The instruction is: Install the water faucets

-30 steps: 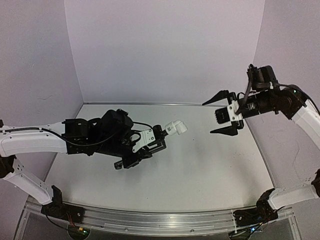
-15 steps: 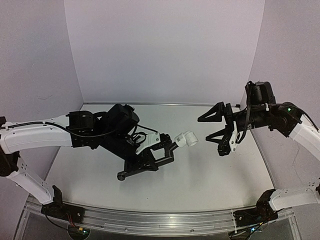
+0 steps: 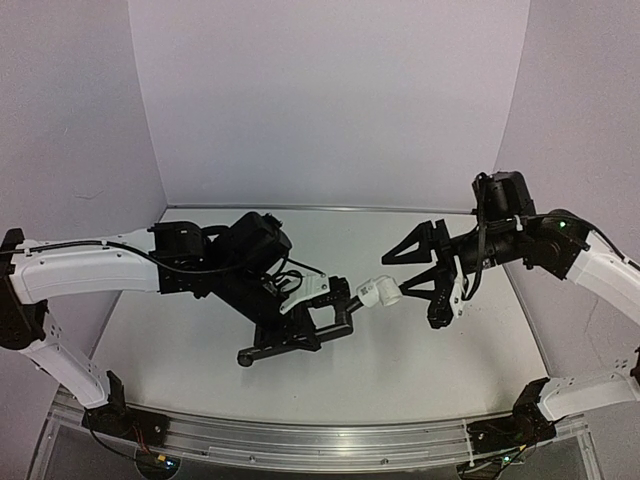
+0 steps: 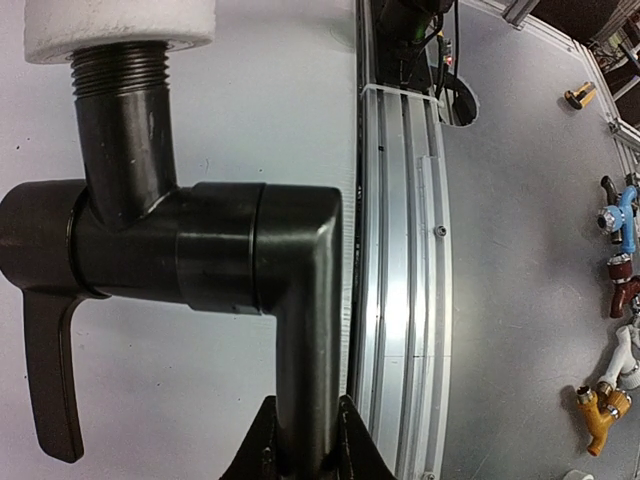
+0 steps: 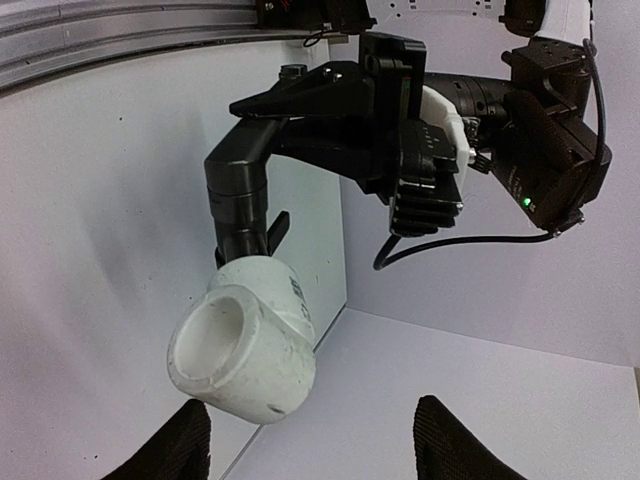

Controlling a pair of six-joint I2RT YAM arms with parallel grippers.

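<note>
The left tool grips the slim black L-shaped faucet pipe in the air over the pale desk, its stubby white plastic fitting pointing mouth-first at the right tool, whose fingers stand apart just short of it.

Left arm and right arm: long links cased in smooth white shell, joint housings and wrists in matt black. Black base mounts at the foot of each. Thin black cable looped beneath a ribbed black wrist block, backed by a white plate. Small green indicator light on the right forearm housing. Left gripper and right gripper: black tapering fingers, wedge-shaped, rounded at the tips; white bracket behind each pair.
</note>
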